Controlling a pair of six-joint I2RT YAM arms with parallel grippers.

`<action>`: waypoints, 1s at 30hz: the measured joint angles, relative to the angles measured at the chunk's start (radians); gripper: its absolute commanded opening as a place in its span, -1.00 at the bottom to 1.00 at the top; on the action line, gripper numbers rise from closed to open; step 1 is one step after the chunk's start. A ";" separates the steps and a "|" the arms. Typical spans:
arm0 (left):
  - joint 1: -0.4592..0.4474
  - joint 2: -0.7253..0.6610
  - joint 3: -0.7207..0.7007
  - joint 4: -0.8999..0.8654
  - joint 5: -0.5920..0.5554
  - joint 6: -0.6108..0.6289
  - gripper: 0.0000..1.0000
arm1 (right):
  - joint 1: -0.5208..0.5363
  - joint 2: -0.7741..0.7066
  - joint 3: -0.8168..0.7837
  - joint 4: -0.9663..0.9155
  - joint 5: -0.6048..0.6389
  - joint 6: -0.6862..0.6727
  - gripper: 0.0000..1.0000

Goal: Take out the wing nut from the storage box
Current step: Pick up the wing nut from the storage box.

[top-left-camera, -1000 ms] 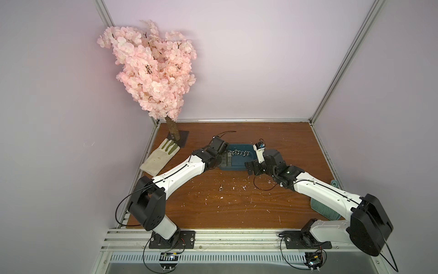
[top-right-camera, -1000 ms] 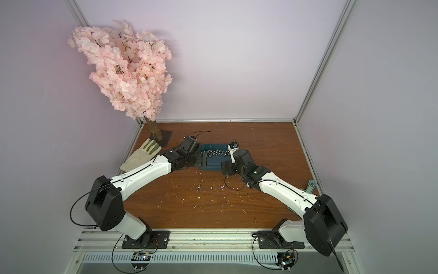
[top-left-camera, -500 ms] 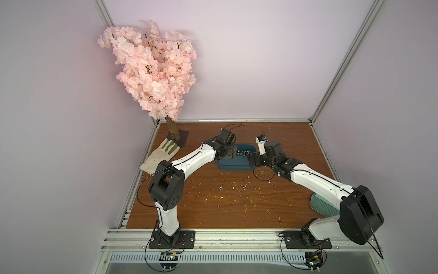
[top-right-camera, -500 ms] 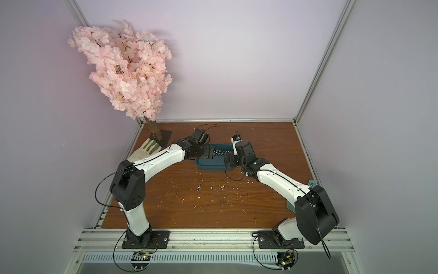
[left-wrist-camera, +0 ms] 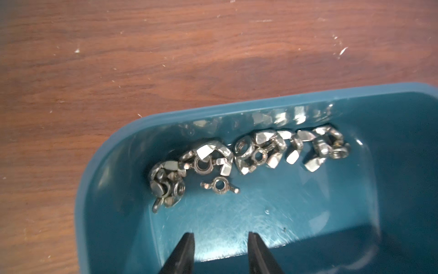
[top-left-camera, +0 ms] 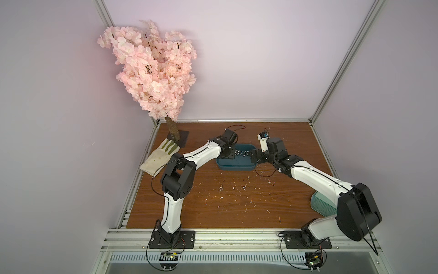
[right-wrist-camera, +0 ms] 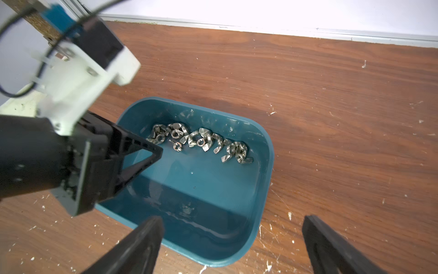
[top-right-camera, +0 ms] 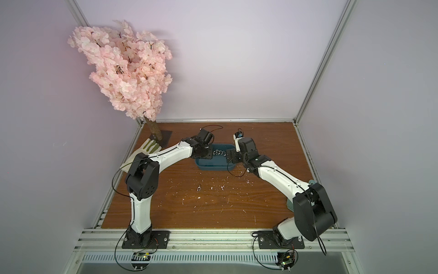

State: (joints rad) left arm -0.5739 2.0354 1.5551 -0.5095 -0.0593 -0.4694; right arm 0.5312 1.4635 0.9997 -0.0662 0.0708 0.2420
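The dark teal storage box (top-left-camera: 237, 167) (top-right-camera: 214, 166) sits mid-table between both arms. A row of silver wing nuts (left-wrist-camera: 258, 148) (right-wrist-camera: 203, 140) lies along its far wall. One wing nut (left-wrist-camera: 220, 186) (right-wrist-camera: 177, 146) lies apart from the row on the box floor. My left gripper (left-wrist-camera: 220, 234) (top-left-camera: 228, 155) hangs inside the box's left end, a short way from that single nut; its jaws are narrowly open with nothing between them. My right gripper (right-wrist-camera: 233, 219) (top-left-camera: 255, 159) is wide open, held well above the box's right end.
A pink blossom tree (top-left-camera: 154, 68) on a dark base stands at the back left, with a pale work glove (top-left-camera: 160, 157) beside it. A mint-green ribbed item (top-left-camera: 322, 206) lies under the right arm. A small metal piece (top-left-camera: 221, 188) and white chips lie on the wood.
The left arm has folded its elbow upward and carried its gripper over the box's left end. The right gripper has shifted up to the box's right end.
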 measured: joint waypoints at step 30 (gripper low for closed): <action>0.053 0.152 0.153 -0.010 0.109 -0.032 0.01 | -0.018 0.051 0.017 0.003 -0.005 -0.010 0.99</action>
State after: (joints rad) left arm -0.5213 2.1872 1.7077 -0.5198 0.0494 -0.5011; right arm 0.5137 1.5150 1.0168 -0.0635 0.0658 0.2325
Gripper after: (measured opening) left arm 0.503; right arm 0.995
